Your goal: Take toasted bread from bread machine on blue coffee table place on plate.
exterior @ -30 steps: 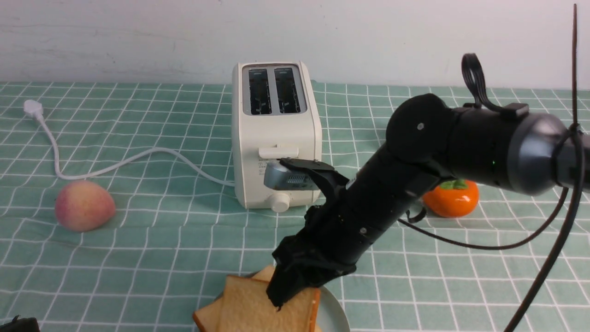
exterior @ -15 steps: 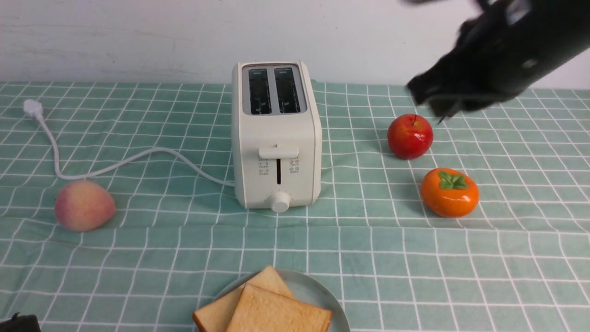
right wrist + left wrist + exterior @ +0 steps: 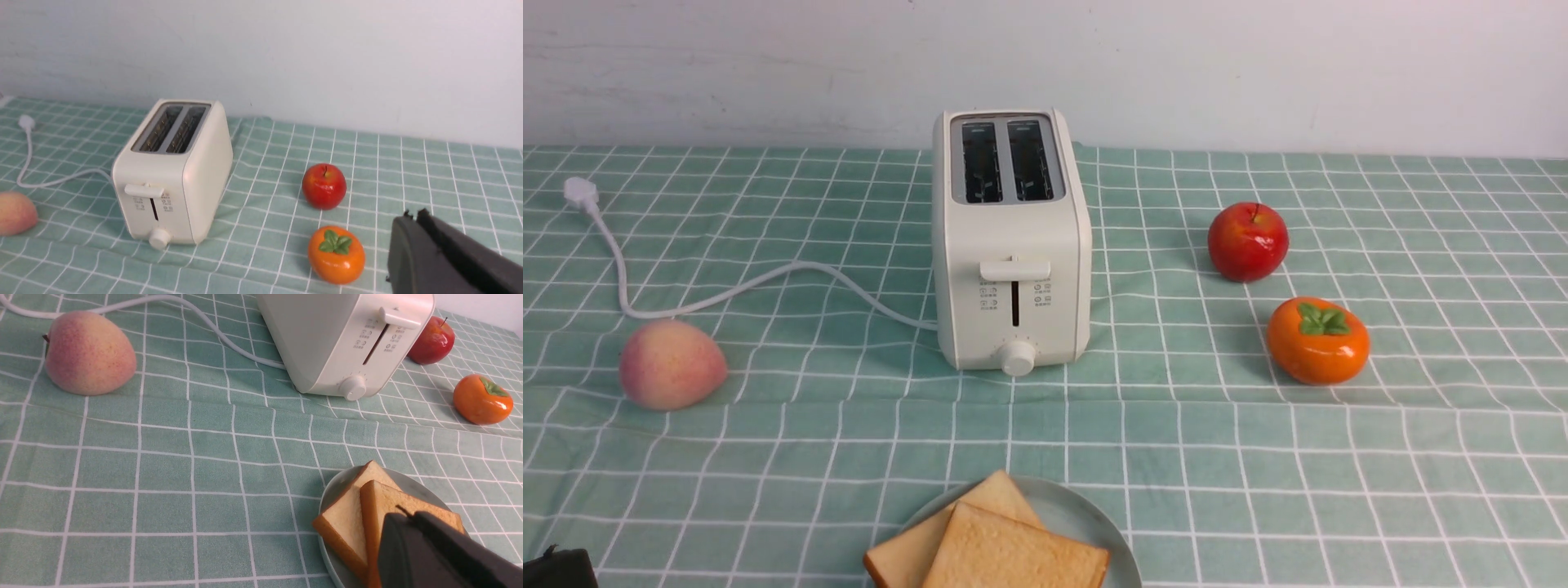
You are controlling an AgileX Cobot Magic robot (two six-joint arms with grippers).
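The cream toaster is standing upright on the grid-patterned green cloth, and everything else is finding its place around it. Its two dark slots are showing no bread, and its lever is resting high on the front, above the round knob.

In front of the toaster, nearer the robot, the pale plate is lying flat and holding both slices of toast. The lower slice is resting on the plate, partly covered; the upper slice is lying across it at a different angle, its browned crust showing along the edge. The front view is cutting off the near side of the plate.

Left of the toaster, a peach is sitting well apart, and the white cord is curving out past it to the plug. To the toaster's right, a red apple is sitting behind an orange persimmon, the two near each other.

The left gripper is keeping its fingers pressed together with nothing between them, off to the left of the plate, though its height is hard to judge. The right gripper is also pressed together and empty, away from the toast.
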